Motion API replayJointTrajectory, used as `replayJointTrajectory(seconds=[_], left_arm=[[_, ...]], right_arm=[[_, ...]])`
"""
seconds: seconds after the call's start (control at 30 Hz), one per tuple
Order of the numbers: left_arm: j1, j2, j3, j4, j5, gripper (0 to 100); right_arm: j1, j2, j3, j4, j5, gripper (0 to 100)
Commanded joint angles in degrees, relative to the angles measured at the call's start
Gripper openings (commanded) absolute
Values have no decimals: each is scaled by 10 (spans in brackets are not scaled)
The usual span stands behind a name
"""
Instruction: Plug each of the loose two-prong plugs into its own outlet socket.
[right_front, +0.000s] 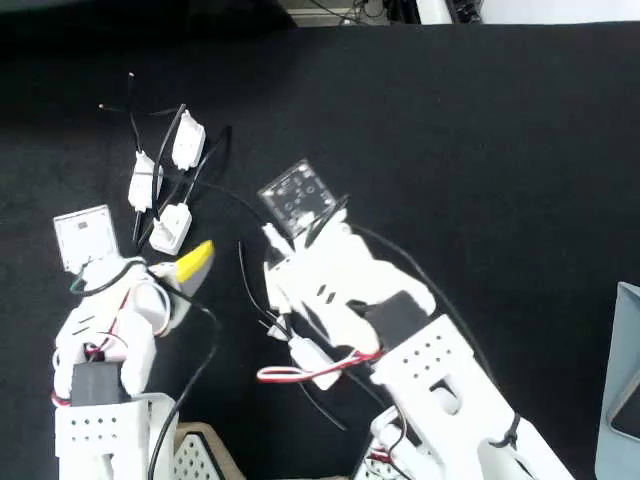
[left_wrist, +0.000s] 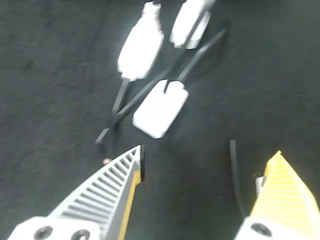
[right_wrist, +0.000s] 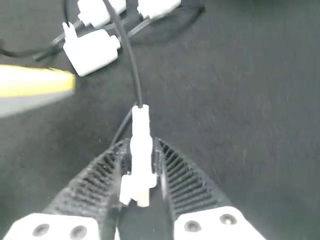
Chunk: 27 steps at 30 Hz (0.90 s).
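while one plug sat in a socket, high view held three white sockets (right_front: 145, 180) bunched on the bench (right_front: 500, 150); two sockets apparently vacant. left wrist view: left gripper (left_wrist: 207, 152) agape, empty, near nearest socket (left_wrist: 160, 107). right wrist view: right gripper (right_wrist: 139, 147) clamped on another plug (right_wrist: 140, 125). other insertions remained.

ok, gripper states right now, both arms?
Left gripper: open, empty.
Right gripper: closed on a white plug.

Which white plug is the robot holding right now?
On the black table, look at the right arm with black ribbed jaws. Pinched between them is a slim white plug on a black cord. It sits alone; the three other white pieces lie bunched together farther off.
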<state>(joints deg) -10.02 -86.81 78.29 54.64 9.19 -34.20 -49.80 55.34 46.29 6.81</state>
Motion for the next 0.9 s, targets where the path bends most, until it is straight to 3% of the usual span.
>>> replayJointTrajectory(seconds=[0.0, 0.3, 0.5, 0.73, 0.87], left_arm=[[39, -4, -29, -50, 26, 374], [96, -4, -32, -59, 36, 373], [102, -35, -63, 7, 33, 373], [145, -177, -28, 61, -7, 373], [154, -166, -25, 66, -20, 373]], right_arm=[[-55, -16, -1, -27, -34, 11], [-112, -13, 16, -60, -43, 11], [-110, -13, 51, -92, -41, 11], [-110, -13, 52, -89, -41, 11], [-110, -13, 53, -88, -41, 11]])
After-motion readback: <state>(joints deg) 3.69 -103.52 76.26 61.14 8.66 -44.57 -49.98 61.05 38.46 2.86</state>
